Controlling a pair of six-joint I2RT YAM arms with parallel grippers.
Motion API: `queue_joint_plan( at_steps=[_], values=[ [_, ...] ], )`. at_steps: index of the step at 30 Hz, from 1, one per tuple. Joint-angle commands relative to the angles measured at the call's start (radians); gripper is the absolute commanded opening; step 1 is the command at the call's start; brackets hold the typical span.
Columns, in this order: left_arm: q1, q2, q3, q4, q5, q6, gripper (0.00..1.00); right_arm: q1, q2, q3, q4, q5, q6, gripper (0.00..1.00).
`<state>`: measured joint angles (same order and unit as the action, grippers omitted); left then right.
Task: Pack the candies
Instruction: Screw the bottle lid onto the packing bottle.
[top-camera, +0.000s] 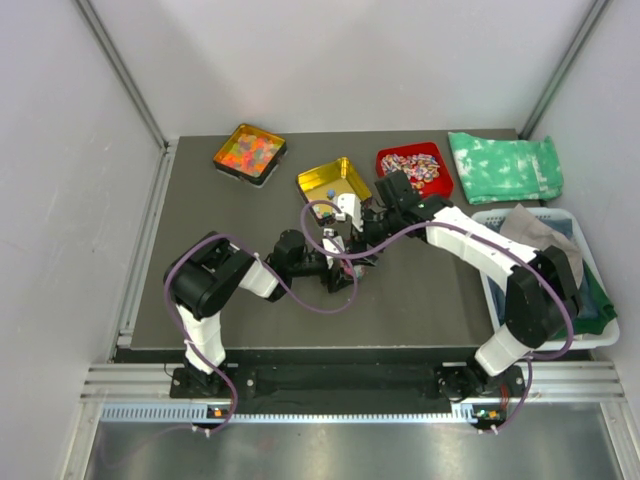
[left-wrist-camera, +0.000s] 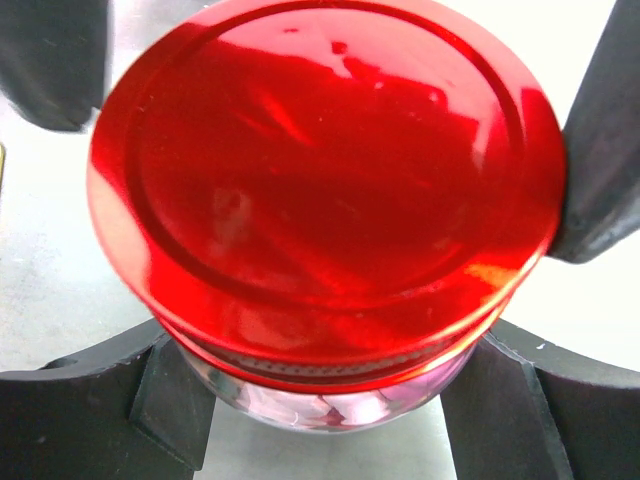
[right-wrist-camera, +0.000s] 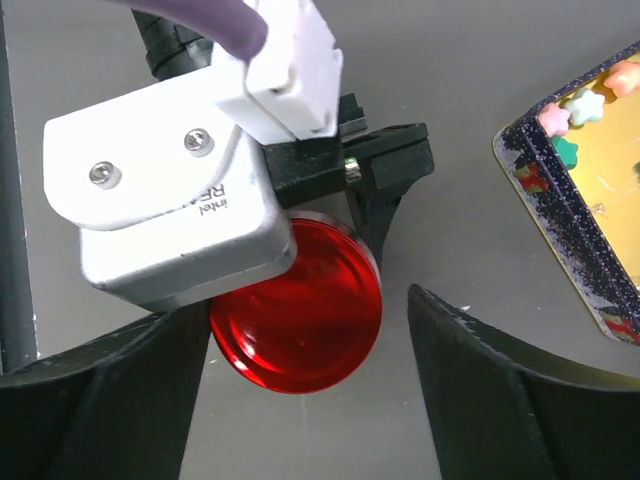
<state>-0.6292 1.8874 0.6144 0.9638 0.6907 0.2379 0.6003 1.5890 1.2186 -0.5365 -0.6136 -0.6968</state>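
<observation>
A glass jar (left-wrist-camera: 300, 398) with a red lid (left-wrist-camera: 330, 180) stands on the table, pink candies showing through its glass. My left gripper (left-wrist-camera: 330, 410) is shut on the jar's body just below the lid. My right gripper (right-wrist-camera: 310, 400) hangs over the same lid (right-wrist-camera: 300, 320), open, one finger on each side, with a gap on the right side. A few small coloured candies (right-wrist-camera: 580, 105) lie in the gold tray (top-camera: 335, 183). In the top view both grippers meet mid-table, left (top-camera: 340, 268) and right (top-camera: 372, 232).
A tray of mixed coloured sweets (top-camera: 250, 152) sits at the back left. A red tray of striped wrapped sweets (top-camera: 413, 170) is behind the right arm. A green cloth (top-camera: 505, 167) lies at the back right, a white basket (top-camera: 490, 290) on the right edge.
</observation>
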Motion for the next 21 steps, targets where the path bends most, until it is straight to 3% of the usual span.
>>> queue_joint_plan(
  at_steps=[1,8,14,21],
  values=[
    [-0.004,0.027,-0.004,-0.12,-0.033,0.035,0.61,0.026,-0.001,-0.001,0.055,0.005,0.013,0.75],
    [-0.004,0.024,-0.004,-0.119,-0.031,0.035,0.61,0.033,0.008,-0.004,0.059,0.031,0.037,0.68],
    [-0.003,0.024,-0.005,-0.119,-0.034,0.035,0.61,0.056,-0.017,-0.05,0.092,0.115,0.111,0.56],
    [-0.003,0.024,-0.007,-0.117,-0.037,0.035,0.61,0.079,-0.055,-0.108,0.193,0.268,0.335,0.49]
  ],
)
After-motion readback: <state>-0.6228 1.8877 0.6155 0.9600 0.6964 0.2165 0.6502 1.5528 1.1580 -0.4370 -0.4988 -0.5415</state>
